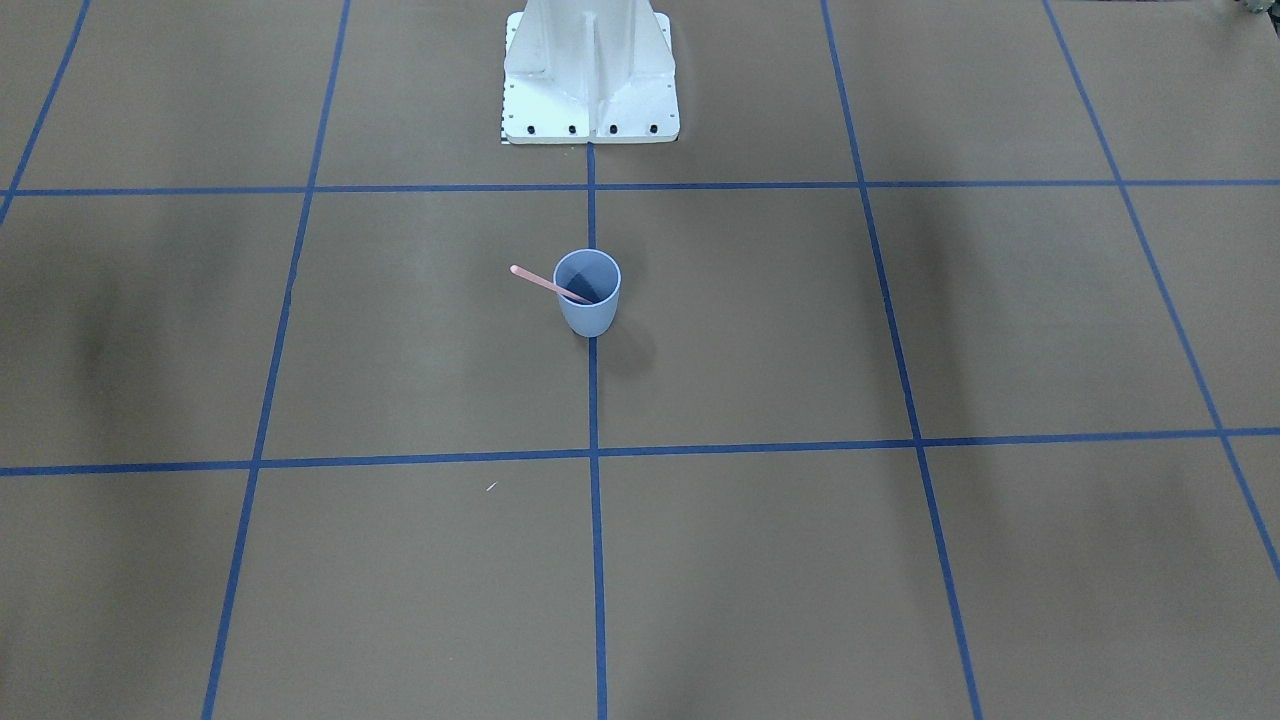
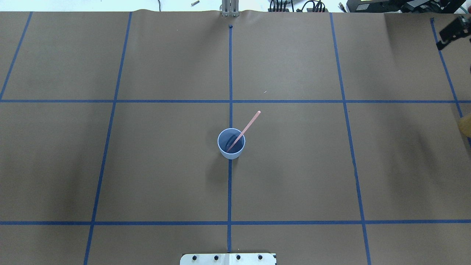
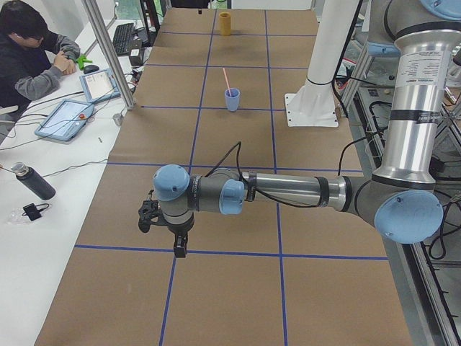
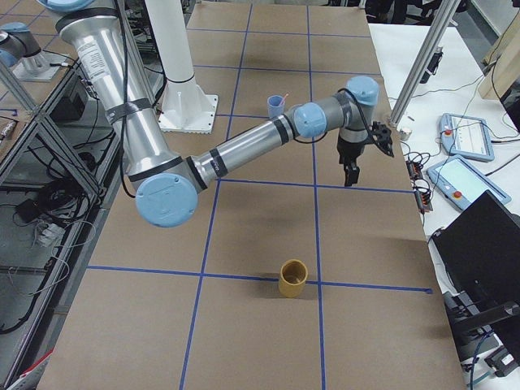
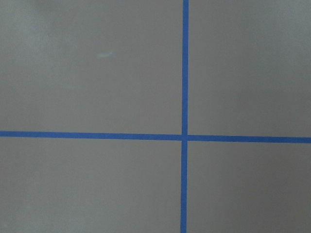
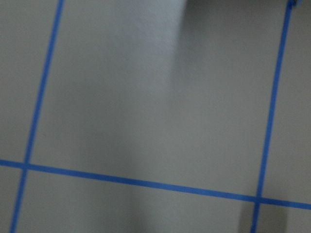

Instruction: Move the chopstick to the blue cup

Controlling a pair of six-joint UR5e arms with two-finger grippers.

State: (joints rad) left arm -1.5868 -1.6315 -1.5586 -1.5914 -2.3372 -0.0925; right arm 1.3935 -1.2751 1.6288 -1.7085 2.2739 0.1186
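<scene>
The blue cup (image 1: 588, 300) stands upright on the table's middle blue line, also in the overhead view (image 2: 231, 145). The pale pink chopstick (image 1: 540, 282) stands in it, lower end inside, and leans over the rim; it also shows in the overhead view (image 2: 250, 123). My left gripper (image 3: 180, 252) shows only in the exterior left view, well above the table, far from the cup; I cannot tell its state. My right gripper (image 4: 348, 180) hangs over the table near the operators' edge, away from the cup. Only part of it shows at the overhead view's top right (image 2: 450, 35); its jaws are unclear.
A yellow-brown cup (image 4: 293, 279) stands upright on the table toward my right end, at the overhead view's right edge (image 2: 465, 125). The white robot base (image 1: 590, 80) sits behind the blue cup. Tablets and an operator (image 3: 29, 50) are beyond the long edge opposite the base.
</scene>
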